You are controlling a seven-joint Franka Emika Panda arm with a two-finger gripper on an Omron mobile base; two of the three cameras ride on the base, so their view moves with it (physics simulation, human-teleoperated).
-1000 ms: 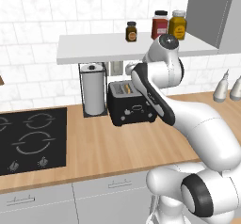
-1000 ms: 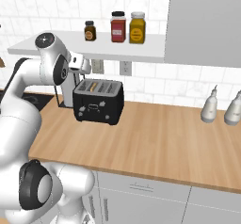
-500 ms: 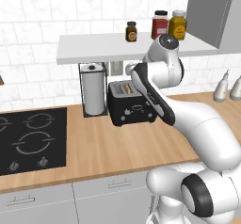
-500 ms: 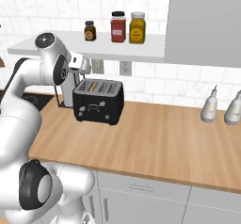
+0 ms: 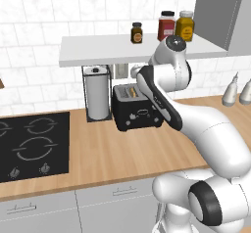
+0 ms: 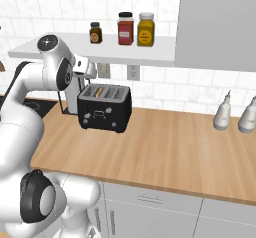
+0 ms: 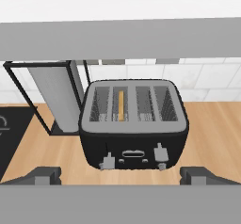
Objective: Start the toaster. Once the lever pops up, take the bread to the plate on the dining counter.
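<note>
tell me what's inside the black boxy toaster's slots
One pale tan bread slice stands on edge in a slot of the black boxy toaster. The other slots look empty. Its lower part is hidden.

A black metal paper-towel holder (image 5: 98, 94) with a white roll stood on the wood worktop (image 5: 122, 149), against the tiled wall. A black hob (image 5: 30, 144) with 2 small knobs at its front edge was set into the worktop further along. Above, a white shelf (image 6: 125, 56) carried 3 jars: a small dark one (image 6: 95, 32), a red one (image 6: 125, 29) and a yellow one (image 6: 146, 30). 2 pale grey bottles (image 6: 222, 113) stood together at the worktop's far end.
</note>
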